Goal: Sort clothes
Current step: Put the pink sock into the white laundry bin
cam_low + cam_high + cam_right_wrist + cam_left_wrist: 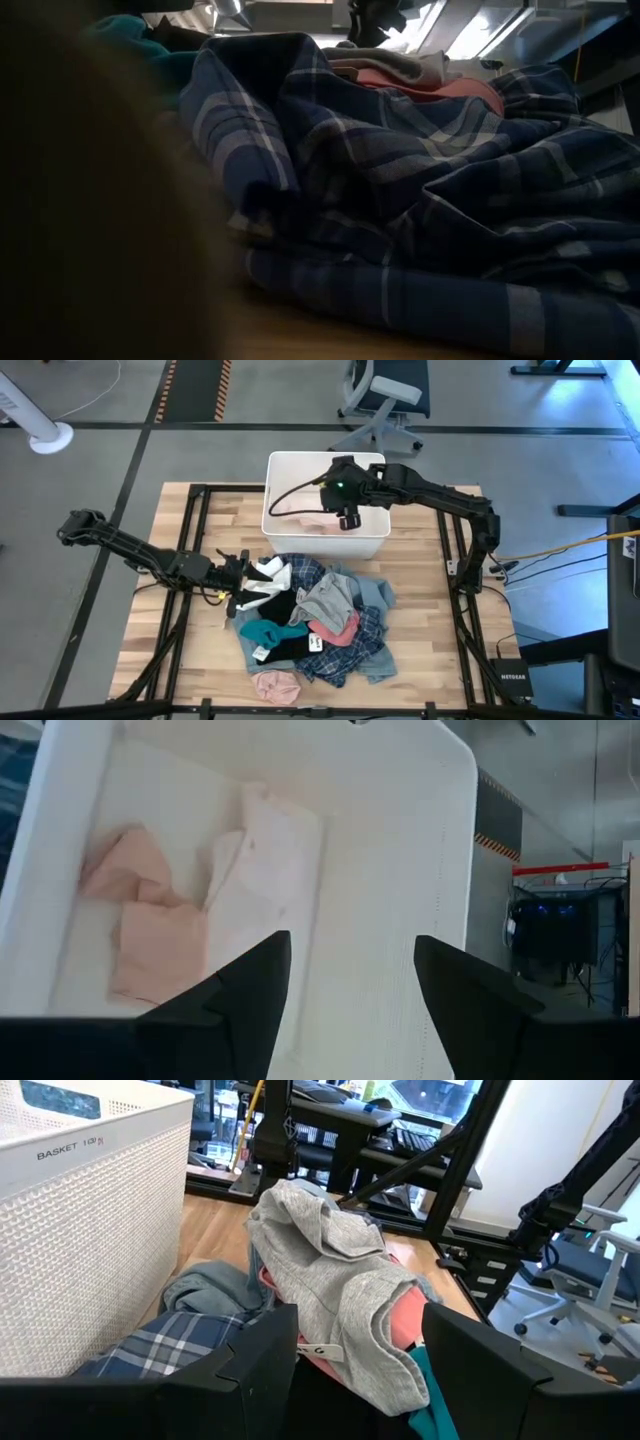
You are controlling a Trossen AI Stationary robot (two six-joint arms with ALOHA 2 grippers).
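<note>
The clothes (310,620) lie heaped mid-table: blue plaid shirt (420,200), grey piece (340,1280), pink, teal, black and white pieces. My left gripper (238,575) stands open and level at the pile's left edge; in the left wrist view (360,1320) the grey piece shows beyond its fingers. My right gripper (347,520) hangs open above the white bin (375,540), tilted down, with nothing between its fingers (352,955). Two pale pink pieces (160,930) lie flat on the bin's floor.
The bin stands at the table's far edge, just behind the pile. A loose pink piece (275,685) lies near the table's front edge. An office chair (385,400) stands beyond the far edge. Bare wood (420,650) shows right of the pile.
</note>
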